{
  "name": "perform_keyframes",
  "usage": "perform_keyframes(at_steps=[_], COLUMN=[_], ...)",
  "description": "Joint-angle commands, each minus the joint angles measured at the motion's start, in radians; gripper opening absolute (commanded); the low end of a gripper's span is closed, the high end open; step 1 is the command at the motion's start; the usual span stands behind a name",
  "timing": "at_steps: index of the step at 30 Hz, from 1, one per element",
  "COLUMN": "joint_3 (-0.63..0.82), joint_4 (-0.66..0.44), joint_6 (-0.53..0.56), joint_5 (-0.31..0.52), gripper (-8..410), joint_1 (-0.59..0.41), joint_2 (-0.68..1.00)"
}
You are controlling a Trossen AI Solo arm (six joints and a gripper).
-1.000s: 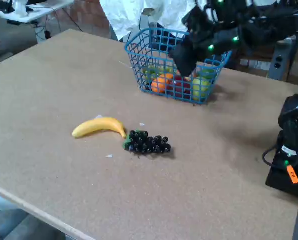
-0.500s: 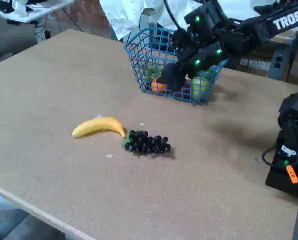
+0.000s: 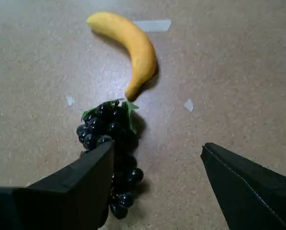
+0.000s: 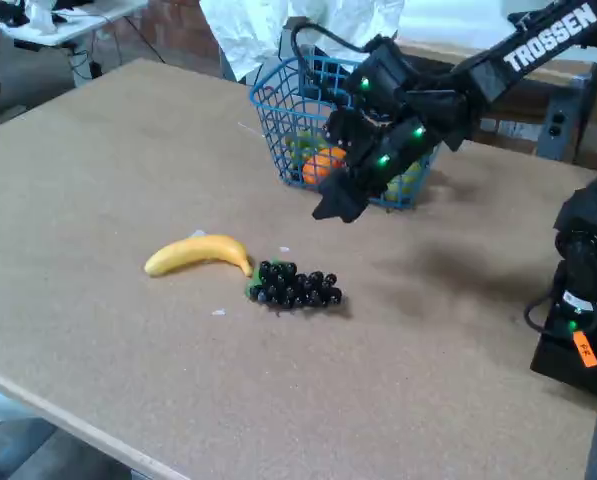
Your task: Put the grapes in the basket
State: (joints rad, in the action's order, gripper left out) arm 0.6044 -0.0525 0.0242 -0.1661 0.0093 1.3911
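The grapes (image 4: 296, 284), a dark glossy bunch with a green leaf end, lie on the brown table beside a yellow banana (image 4: 198, 252). In the wrist view the grapes (image 3: 109, 143) sit low and left of centre, partly behind the left finger. My gripper (image 4: 336, 203) hangs in the air above and to the right of the bunch, open and empty; in the wrist view the gripper (image 3: 157, 158) shows a wide gap. The blue wire basket (image 4: 278, 115) stands behind the arm, holding an orange and other fruit.
The banana (image 3: 131, 45) lies just beyond the grapes' leaf end. Small bits of tape (image 3: 152, 25) lie on the table. A black robot base (image 4: 583, 300) stands at the right edge. The table's front edge runs along the lower left.
The arm has swung from over the basket down and forward toward the grapes. The grapes and banana have not moved.
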Motion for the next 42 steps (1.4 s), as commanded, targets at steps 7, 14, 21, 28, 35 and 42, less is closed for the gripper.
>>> perform_keyframes(at_steps=[7, 14, 21, 28, 35, 42], joint_3=[0.002, 0.002, 0.002, 0.016, 0.163, 0.384], joint_4=[0.034, 0.081, 0.031, 0.063, 0.060, -0.087], joint_6=[-0.001, 0.006, 0.029, 0.037, 0.042, 0.030], joint_5=[-0.045, -0.074, -0.106, -0.109, -0.170, -0.167], gripper=[253, 255, 269, 303, 303, 303], joint_1=[0.008, 0.008, 0.008, 0.016, 0.095, 0.191], joint_2=[0.053, 0.051, 0.068, 0.167, 0.368, 0.528])
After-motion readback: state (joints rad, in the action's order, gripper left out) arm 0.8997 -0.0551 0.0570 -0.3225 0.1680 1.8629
